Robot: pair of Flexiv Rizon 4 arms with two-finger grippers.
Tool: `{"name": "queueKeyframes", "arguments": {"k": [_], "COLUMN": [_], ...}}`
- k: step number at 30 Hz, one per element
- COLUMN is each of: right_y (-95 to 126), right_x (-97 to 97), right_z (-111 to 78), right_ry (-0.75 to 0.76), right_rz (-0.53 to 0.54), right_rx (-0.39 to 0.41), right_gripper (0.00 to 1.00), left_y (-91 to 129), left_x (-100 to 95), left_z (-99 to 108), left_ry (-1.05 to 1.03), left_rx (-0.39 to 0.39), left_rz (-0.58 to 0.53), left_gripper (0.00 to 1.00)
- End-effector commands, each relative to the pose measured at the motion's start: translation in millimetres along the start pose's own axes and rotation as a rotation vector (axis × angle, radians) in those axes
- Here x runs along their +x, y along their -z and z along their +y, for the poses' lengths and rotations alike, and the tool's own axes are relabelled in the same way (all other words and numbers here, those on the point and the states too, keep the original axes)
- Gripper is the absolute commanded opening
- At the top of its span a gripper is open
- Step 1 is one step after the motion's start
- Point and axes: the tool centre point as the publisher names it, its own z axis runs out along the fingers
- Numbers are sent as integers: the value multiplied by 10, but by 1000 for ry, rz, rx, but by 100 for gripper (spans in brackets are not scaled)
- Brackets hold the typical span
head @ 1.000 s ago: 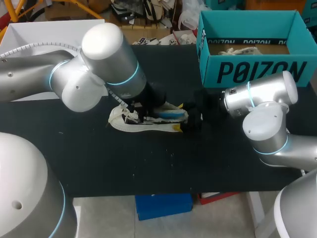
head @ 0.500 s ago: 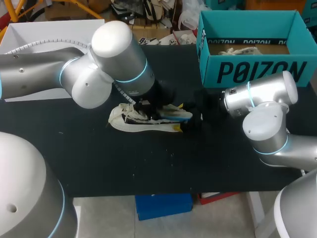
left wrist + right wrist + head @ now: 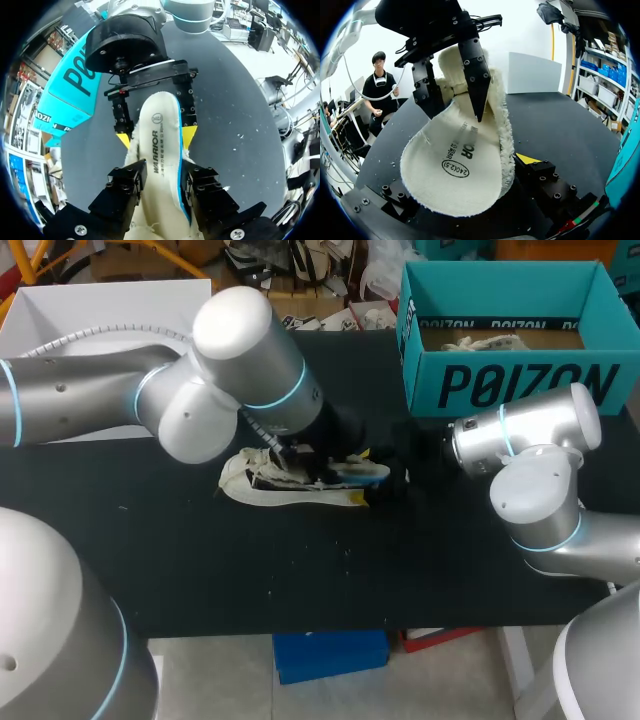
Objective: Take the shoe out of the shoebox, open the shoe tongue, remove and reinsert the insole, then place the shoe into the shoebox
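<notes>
A white shoe [image 3: 262, 490] stands on its sole mid-table, lined with cream fleece. My right gripper [image 3: 386, 481] is shut on one end of it, and the yellow tips [image 3: 189, 138] press the shoe from both sides. The cream insole [image 3: 159, 145], blue along its edge, lies in the shoe's opening [image 3: 455, 160]. My left gripper [image 3: 300, 458] is over the shoe and open. Its black fingers [image 3: 199, 186] flank the insole, and their tips rest on its printed face [image 3: 479, 116]. The teal shoebox [image 3: 520, 385] stands at the back right with crumpled paper inside.
A white board [image 3: 100, 310] lies at the table's back left, under my left arm. The black table [image 3: 300, 580] has bare room in front of the shoe up to its front edge. The shoebox wall [image 3: 75, 85] rises just behind my right gripper.
My left gripper has opened and its arm has shifted right along the shoe toward my right gripper. The insole now lies flatter in the shoe. The right arm has not moved.
</notes>
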Motion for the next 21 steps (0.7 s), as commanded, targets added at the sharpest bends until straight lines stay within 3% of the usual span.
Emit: {"name": "queueKeyframes", "arguments": {"k": [1, 10, 12, 13, 21], "right_y": [-10, -10, -10, -10, -10], "right_x": [-9, -9, -9, -9, -9], "right_z": [-17, -17, -17, -17, -17], "right_ry": [-1, -1, -1, -1, -1], "right_rz": [-1, -1, -1, -1, -1], "right_rx": [3, 3, 3, 3, 3], "right_gripper": [0, 0, 0, 0, 0], "left_y": [-73, -96, -92, -84, 205], "left_x": [-45, -102, -101, -96, 84], "left_z": [-29, -140, -159, -165, -130], "left_ry": [-7, -35, -40, -42, -72], "left_rx": [12, 26, 26, 26, 63], "left_rz": [-1, -14, -16, -17, -28], "left_gripper": [40, 33, 16, 0, 0]}}
